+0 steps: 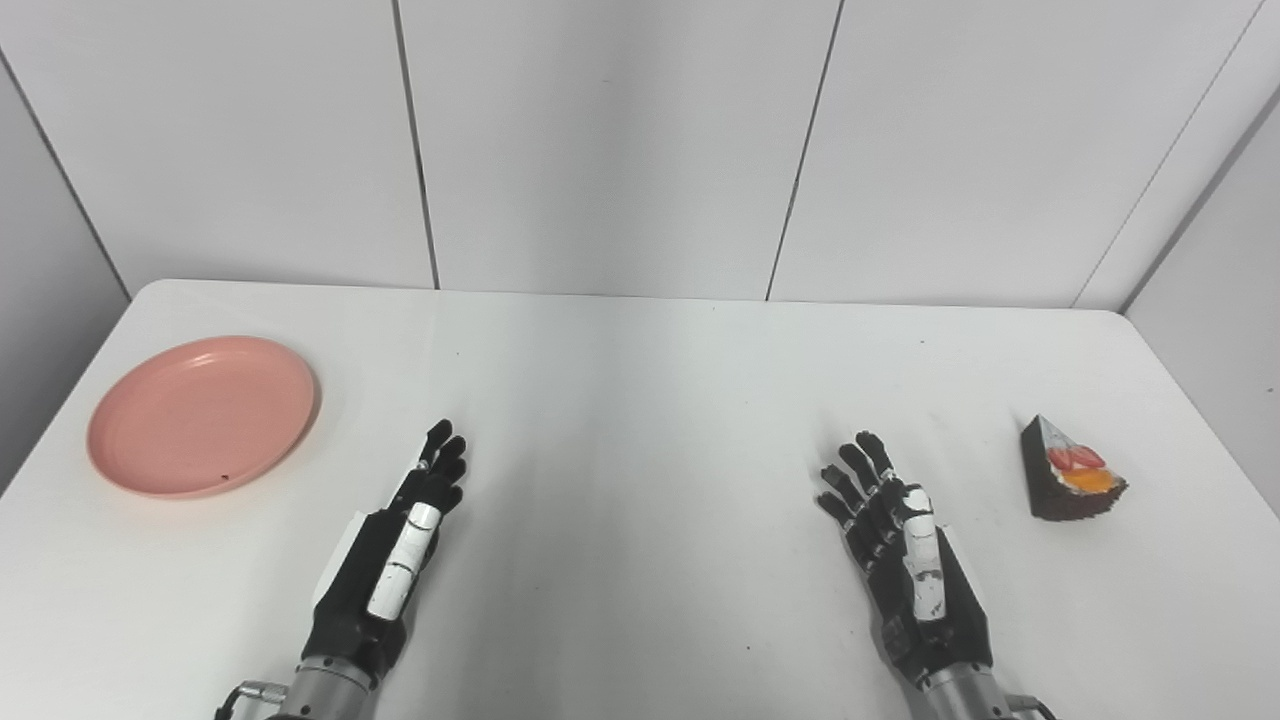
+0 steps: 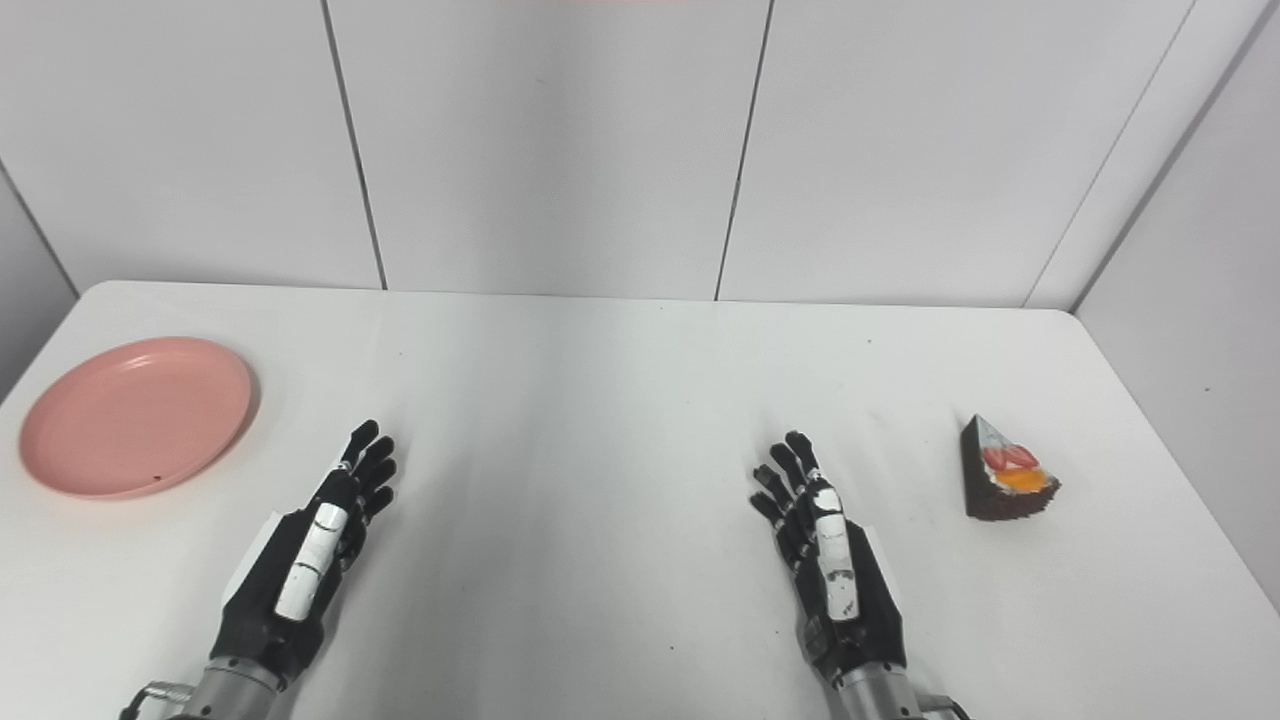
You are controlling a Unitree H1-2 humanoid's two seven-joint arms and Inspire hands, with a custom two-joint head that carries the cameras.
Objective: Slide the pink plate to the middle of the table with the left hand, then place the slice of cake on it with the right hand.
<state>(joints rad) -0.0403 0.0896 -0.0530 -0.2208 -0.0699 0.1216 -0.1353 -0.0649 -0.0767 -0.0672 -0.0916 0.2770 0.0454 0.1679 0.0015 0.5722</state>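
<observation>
A pink plate [image 1: 203,414] lies empty on the white table [image 1: 640,400] at the far left. A slice of dark cake [image 1: 1068,472] with red and orange fruit on top sits at the far right. My left hand [image 1: 395,555] is open and empty, fingers stretched forward, resting low over the table to the right of the plate and apart from it. My right hand [image 1: 905,550] is open and empty too, left of the cake and apart from it. The plate [image 2: 135,415] and cake [image 2: 1005,485] also show in the right eye view.
White wall panels [image 1: 600,140] stand right behind the table's back edge. A grey wall closes in on the right side [image 1: 1220,330]. The table's left edge runs just past the plate.
</observation>
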